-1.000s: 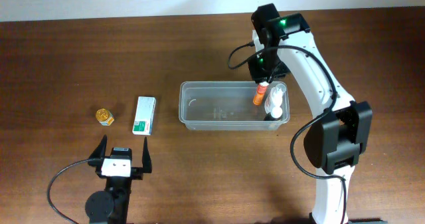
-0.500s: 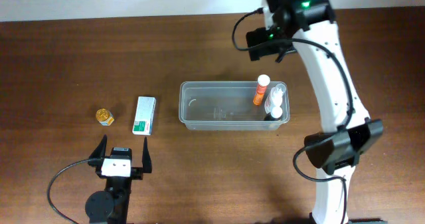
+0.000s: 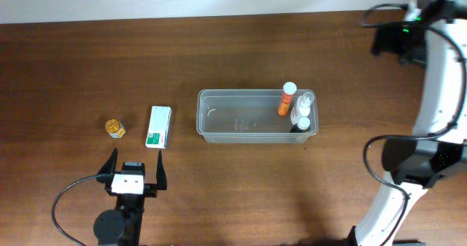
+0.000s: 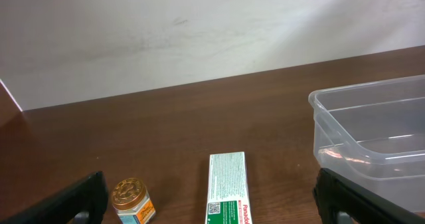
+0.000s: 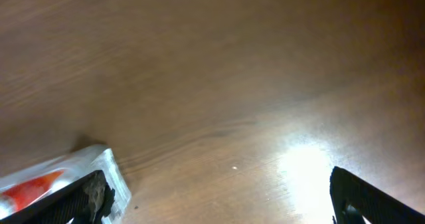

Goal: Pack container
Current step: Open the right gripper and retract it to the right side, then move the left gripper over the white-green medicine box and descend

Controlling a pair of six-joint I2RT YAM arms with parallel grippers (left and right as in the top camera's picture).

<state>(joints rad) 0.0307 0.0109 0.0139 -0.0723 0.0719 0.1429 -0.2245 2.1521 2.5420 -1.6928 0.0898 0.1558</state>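
Both the left gripper point(image 3: 136, 166) and right gripper point(image 5: 219, 201) gape empty; the container point(image 3: 233, 116) holds an orange bottle point(image 3: 287, 100) beside white bottles point(image 3: 303, 112).

I see dark brown wood-grain table point(image 3: 219, 56) filling overhead view. Plain off-white wall point(image 4: 199, 31) behind far edge, faint scuffs. I note bright glare patch point(image 5: 302, 164) on wood.

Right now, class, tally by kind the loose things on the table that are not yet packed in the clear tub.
green-and-white box: 1
gold-lidded jar: 1
Total: 2, both lying to the left of the container.
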